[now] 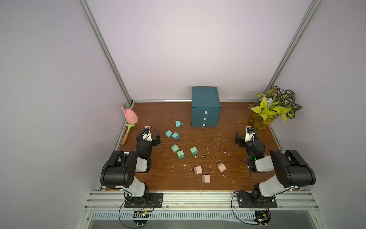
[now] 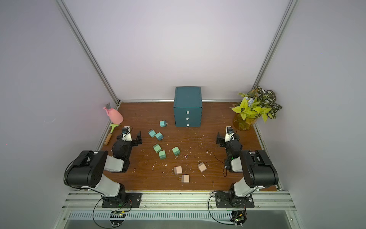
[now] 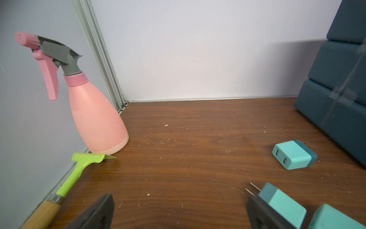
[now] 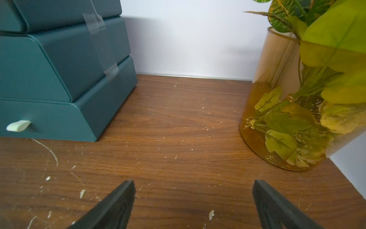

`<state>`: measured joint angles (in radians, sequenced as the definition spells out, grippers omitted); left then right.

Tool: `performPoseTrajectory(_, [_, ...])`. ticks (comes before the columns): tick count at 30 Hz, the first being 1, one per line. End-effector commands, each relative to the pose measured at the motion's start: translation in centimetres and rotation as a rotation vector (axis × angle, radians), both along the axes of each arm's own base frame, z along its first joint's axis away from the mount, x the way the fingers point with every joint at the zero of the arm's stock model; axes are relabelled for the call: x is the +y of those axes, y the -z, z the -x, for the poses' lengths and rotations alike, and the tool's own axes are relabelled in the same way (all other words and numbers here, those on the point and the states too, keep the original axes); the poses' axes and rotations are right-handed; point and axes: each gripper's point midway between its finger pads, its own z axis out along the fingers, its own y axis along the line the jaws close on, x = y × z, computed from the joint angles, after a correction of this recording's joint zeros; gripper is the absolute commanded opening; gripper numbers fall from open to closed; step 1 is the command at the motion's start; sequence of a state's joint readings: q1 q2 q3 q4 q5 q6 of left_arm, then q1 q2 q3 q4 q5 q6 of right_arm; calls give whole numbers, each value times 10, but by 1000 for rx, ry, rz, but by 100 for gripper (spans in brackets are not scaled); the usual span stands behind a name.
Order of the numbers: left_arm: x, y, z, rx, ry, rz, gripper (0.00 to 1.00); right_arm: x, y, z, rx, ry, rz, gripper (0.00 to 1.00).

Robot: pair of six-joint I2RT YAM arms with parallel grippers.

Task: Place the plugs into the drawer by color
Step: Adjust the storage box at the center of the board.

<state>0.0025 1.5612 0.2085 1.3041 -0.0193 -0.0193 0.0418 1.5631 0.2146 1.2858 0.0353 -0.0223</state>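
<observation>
The dark teal drawer [image 1: 206,107] [image 2: 188,107] stands at the back middle, all three tiers closed. Three teal-blue plugs [image 1: 175,136] lie left of it, three green plugs [image 1: 180,154] nearer the middle, and three beige-pink plugs [image 1: 206,178] toward the front. My left gripper [image 1: 148,137] [image 3: 179,198] hovers open and empty just left of the teal-blue plugs; one plug [image 3: 283,206] lies right beside a finger. My right gripper [image 1: 247,137] [image 4: 194,182] is open over bare wood, right of the drawer [image 4: 59,79].
A pink spray bottle [image 1: 129,116] [image 3: 95,119] and a green scraper with a wooden handle [image 1: 127,133] [image 3: 75,174] sit by the left wall. An amber vase of leafy plants [image 1: 261,121] [image 4: 277,119] fills the back right corner. White crumbs speckle the wooden table [image 1: 217,142].
</observation>
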Motion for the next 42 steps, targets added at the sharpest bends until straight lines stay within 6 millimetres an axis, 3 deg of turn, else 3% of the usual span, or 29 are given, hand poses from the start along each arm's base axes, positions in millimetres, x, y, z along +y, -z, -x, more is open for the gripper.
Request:
performPoseTrajectory(1, [3,-5,2,-22,-1,8,100,0,-17,-1,-61,-7,-10,100])
performPoseTrajectory(15, [3,-6,1,-24,6,12,100,1,-17,-2,-62,-9,-13,100])
performPoseTrajectory(18, [3,-6,1,-24,6,12,100,-8,-19,-3,-59,54,-10,100])
performPoseTrajectory(21, [9,-11,0,-29,-47,10,100,-17,-32,-4,-20,152,4,100])
performPoseTrajectory(23, [30,-22,-5,1,-230,-7,100,-15,-47,-6,17,182,-38,100])
performPoseTrajectory(28, [31,-54,-21,26,-352,-16,100,20,-84,-10,13,130,-152,100])
performPoseTrajectory(33, [4,-77,-48,136,-312,164,100,71,-120,-9,-18,27,-165,100])
performPoseTrajectory(36, [-23,-88,-64,229,-274,228,100,104,-137,-14,7,-85,-219,100])
performPoseTrajectory(42, [-113,-120,-94,328,13,318,100,157,-165,-34,81,-215,-237,99])
